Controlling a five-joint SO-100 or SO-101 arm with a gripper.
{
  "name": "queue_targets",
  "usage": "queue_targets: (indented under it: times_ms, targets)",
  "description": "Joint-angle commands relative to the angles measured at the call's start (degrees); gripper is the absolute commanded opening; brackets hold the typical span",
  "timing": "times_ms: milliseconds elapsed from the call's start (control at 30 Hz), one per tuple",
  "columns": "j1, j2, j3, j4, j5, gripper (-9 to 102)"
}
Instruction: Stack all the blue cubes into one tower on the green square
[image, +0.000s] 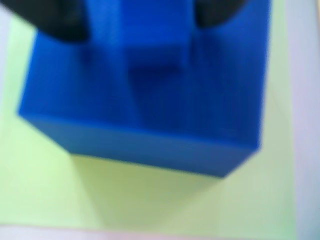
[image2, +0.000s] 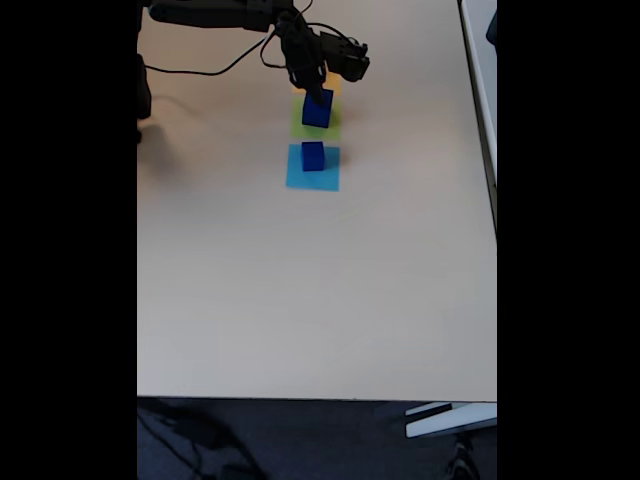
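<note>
In the wrist view, a large blue cube (image: 150, 115) stands on the green square (image: 150, 200). A smaller blue cube (image: 145, 35) rests on or just above its top face. My gripper (image: 142, 17) is shut on this smaller cube, with one black fingertip (image: 55, 20) on each side of it. The picture is blurred, so I cannot tell whether the two cubes touch. In the fixed view, my gripper (image2: 318, 92) hangs over the large blue cube (image2: 318, 112) on the green square (image2: 303, 122). Another blue cube (image2: 313, 155) stands on a light-blue square (image2: 300, 178) just in front.
An orange square (image2: 332, 86) peeks out behind the green one, under the arm. Black cables (image2: 200, 70) trail across the table's far left. The beige table (image2: 320, 290) stretches wide toward the near edge.
</note>
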Motion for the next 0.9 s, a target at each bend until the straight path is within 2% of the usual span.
queue_targets:
  times_ms: [0,467,867]
  targets:
    - [0.3,6.8,-0.2,0.0,0.2,6]
    - [0.4,7.1,-0.4,0.3,0.1,0]
    - [-2.5,2.7,-13.3,8.7,2.8,0]
